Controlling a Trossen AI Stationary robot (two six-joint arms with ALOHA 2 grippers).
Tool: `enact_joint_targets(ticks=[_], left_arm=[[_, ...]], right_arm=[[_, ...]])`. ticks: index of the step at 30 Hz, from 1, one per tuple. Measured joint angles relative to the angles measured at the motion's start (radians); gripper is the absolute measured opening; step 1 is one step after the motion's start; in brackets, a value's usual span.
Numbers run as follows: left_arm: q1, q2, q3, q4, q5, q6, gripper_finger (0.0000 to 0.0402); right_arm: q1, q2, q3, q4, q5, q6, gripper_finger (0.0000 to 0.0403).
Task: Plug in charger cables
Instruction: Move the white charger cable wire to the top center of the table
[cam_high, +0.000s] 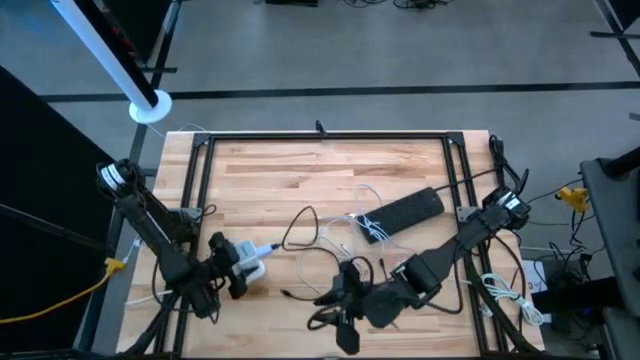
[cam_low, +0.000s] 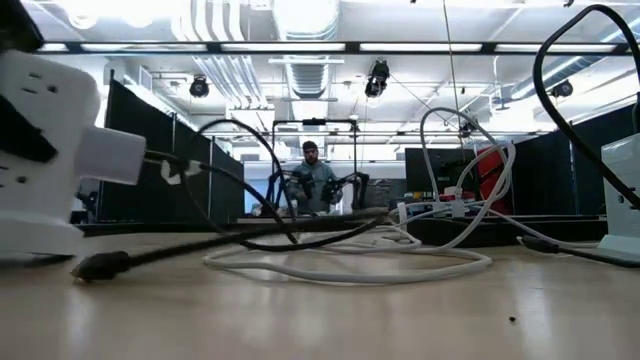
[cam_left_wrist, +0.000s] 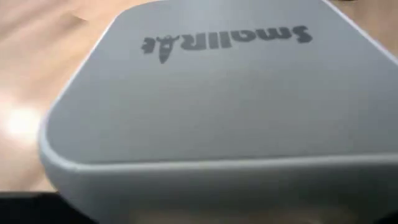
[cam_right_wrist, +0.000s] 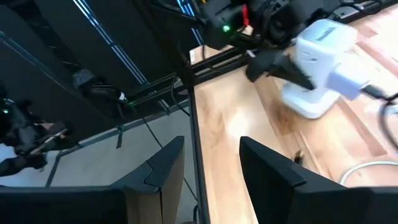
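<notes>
A white charger block (cam_high: 252, 262) is near the table's near-left, with a white plug (cam_low: 115, 157) stuck in its side and a thin cable running right from it. My left gripper (cam_high: 232, 270) is shut on this block, which fills the left wrist view (cam_left_wrist: 205, 106). Thin white cables (cam_high: 365, 215) and black cables (cam_high: 300, 230) lie in loose loops mid-table. My right gripper (cam_high: 345, 300) hovers near the near edge, to the right of the block. It is open, and nothing shows between its fingers (cam_right_wrist: 211, 174). My left gripper holds the white charger block from the table's left side, roughly level. One dark finger (cam_right_wrist: 273, 63) lies against the block's side wall (cam_right_wrist: 301, 53); the other finger is on the block's opposite side. The block's base (cam_right_wrist: 305, 107) is just above the table.
A black power strip (cam_high: 402, 212) lies slantwise right of centre with white cable over its near end. White cable loops (cam_low: 350, 262) spread across the table's middle. A black frame (cam_high: 320, 137) borders the table. A person (cam_low: 312, 180) stands far behind the table.
</notes>
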Motion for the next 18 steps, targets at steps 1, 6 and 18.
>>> enact_joint_targets(ticks=[1,6,18], left_arm=[[-0.01,-0.001,0.006,0.009,0.013,-0.001,0.0298],[-0.074,-0.002,0.038,0.039,0.113,0.024,0.0298],[-0.222,0.006,0.07,0.054,0.185,0.031,0.0298]], right_arm=[[0.003,0.001,0.0,-0.003,0.004,0.0,0.0138],[0.013,0.001,0.0,-0.017,0.02,-0.001,0.0145],[0.013,0.001,0.0,-0.038,0.021,-0.011,0.0158]])
